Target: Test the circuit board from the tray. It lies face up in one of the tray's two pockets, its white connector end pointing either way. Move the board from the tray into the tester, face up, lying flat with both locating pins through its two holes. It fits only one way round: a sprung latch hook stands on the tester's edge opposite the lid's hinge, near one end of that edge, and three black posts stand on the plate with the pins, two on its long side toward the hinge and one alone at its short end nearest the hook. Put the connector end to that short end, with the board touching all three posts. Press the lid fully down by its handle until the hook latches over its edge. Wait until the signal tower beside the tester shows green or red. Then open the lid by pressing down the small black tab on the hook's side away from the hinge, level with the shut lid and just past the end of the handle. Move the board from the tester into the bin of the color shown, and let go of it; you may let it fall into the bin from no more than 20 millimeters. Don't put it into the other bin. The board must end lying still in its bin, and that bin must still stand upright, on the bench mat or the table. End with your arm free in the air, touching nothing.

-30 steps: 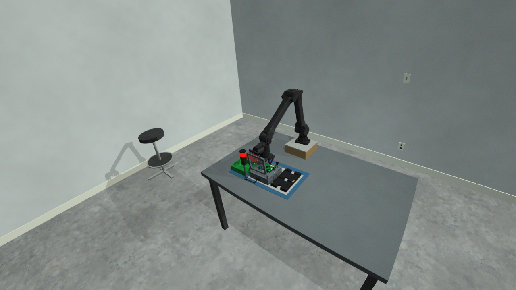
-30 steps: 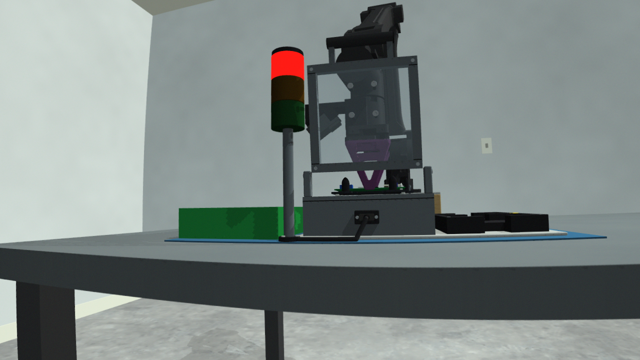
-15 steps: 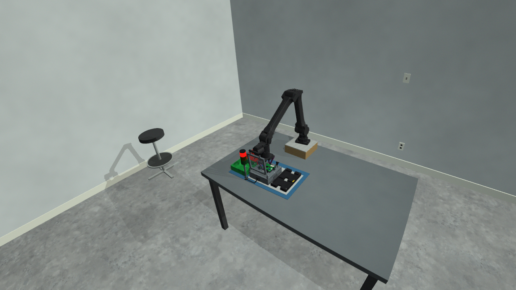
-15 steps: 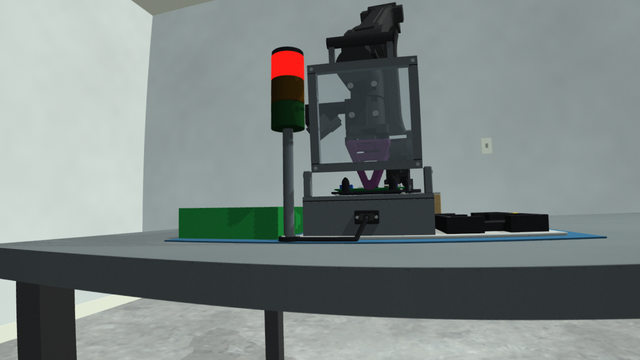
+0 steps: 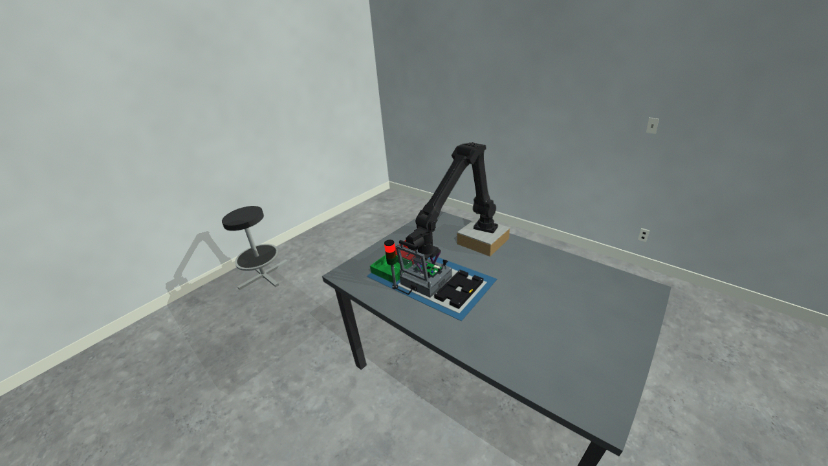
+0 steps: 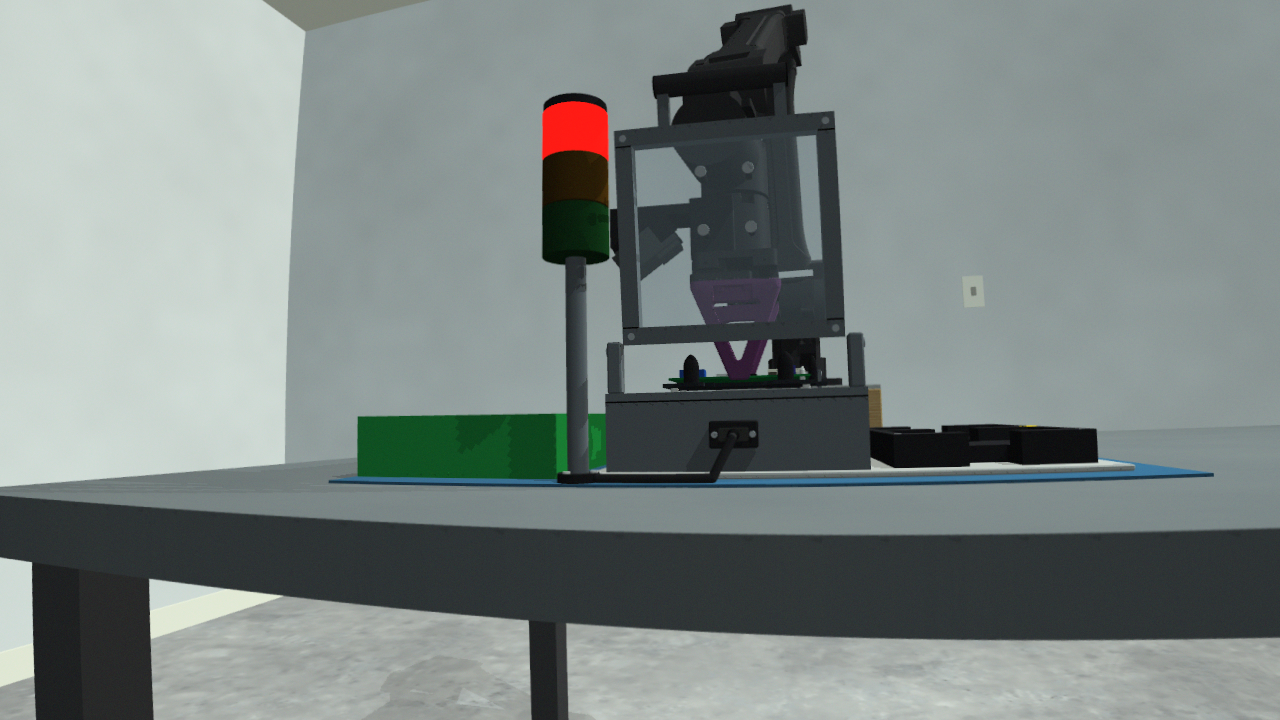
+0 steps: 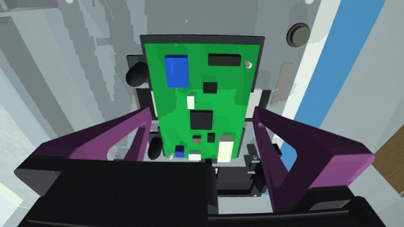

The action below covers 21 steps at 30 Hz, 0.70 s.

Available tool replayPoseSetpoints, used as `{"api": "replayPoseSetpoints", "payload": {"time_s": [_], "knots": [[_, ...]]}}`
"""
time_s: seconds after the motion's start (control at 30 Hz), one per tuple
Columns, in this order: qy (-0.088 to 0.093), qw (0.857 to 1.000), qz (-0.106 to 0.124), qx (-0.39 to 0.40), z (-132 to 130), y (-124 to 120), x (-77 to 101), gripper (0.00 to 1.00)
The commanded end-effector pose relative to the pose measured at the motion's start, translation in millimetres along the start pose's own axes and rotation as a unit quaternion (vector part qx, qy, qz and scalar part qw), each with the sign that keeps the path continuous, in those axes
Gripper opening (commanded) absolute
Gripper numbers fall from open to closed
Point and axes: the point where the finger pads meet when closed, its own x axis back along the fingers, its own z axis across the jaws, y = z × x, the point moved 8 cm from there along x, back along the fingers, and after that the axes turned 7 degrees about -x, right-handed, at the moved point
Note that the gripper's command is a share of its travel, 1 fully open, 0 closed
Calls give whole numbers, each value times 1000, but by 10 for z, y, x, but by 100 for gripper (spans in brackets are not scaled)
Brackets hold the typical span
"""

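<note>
One board (image 7: 202, 98) is seen in tester (image 6: 735, 428), straddled by spread, empty gripper (image 7: 202, 139); tower (image 6: 575, 134) beside tester lit red.

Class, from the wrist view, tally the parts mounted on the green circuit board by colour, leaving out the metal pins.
Blue blocks: 2
Black chips: 4
White or cream blocks: 3
Grey-brown block: 1
Total: 10
</note>
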Motion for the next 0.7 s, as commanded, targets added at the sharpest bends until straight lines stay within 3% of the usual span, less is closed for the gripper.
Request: {"api": "replayPoseSetpoints", "payload": {"time_s": [0.0,0.67], "knots": [[1,1000,-2,-2,41,87,-35,92],[4,1000,-2,-2,93,90,25,92]]}}
